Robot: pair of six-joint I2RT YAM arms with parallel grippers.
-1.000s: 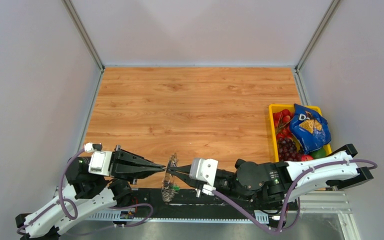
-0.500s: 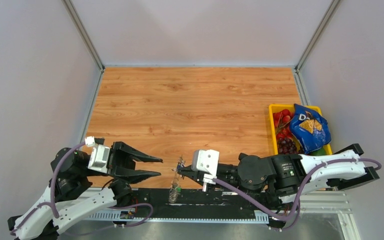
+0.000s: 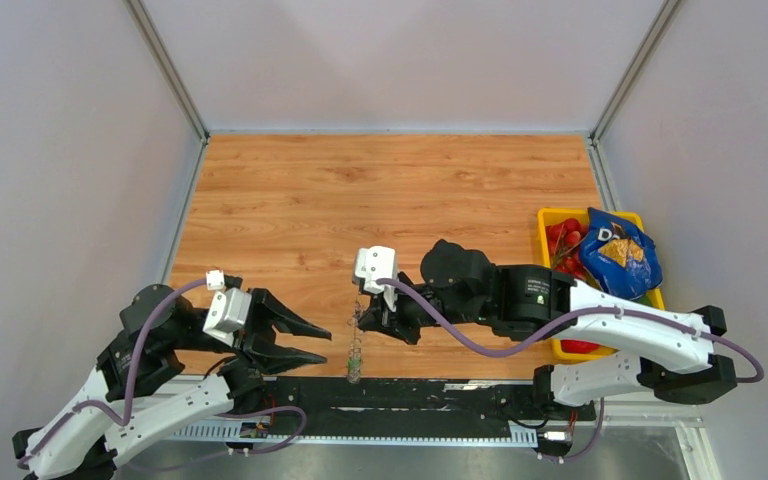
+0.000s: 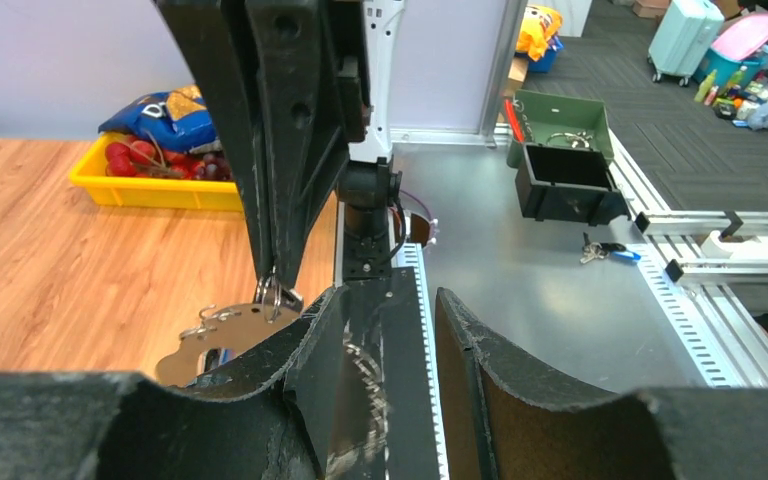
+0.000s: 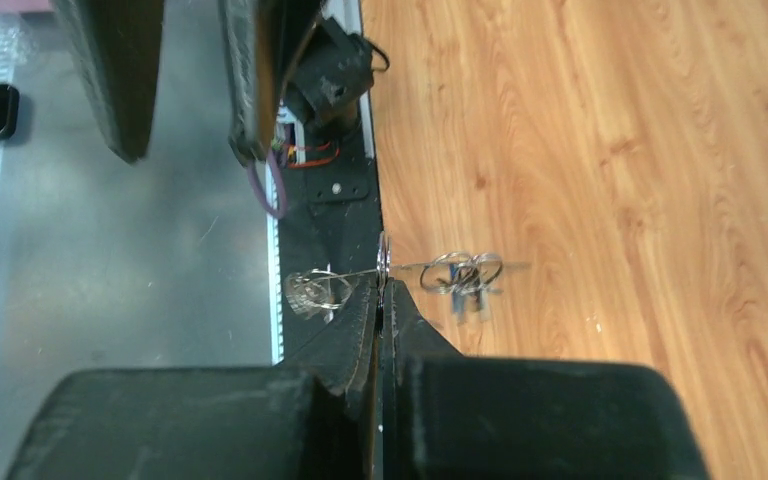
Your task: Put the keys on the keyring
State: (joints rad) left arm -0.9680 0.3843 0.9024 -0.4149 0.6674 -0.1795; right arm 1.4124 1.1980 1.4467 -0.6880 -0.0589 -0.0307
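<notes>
Over the wooden table (image 3: 360, 200), our right gripper (image 5: 380, 295) clamps the thin silver keyring (image 5: 383, 250) so small silver keys (image 5: 465, 272) hang beneath it, our left gripper (image 3: 326, 341) spread alongside.

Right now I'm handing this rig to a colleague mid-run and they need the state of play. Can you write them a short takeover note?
Left gripper: open, empty, by the table's near edge, aimed toward the right gripper.
Right gripper: shut on the keyring, which hangs below its fingers at the near edge.
Small metal pieces dangle from the ring; too blurred to say whether any are keys.
Done: ring is gripped and presented.
Left: confirm which keys are on, then thread the rest.
</notes>
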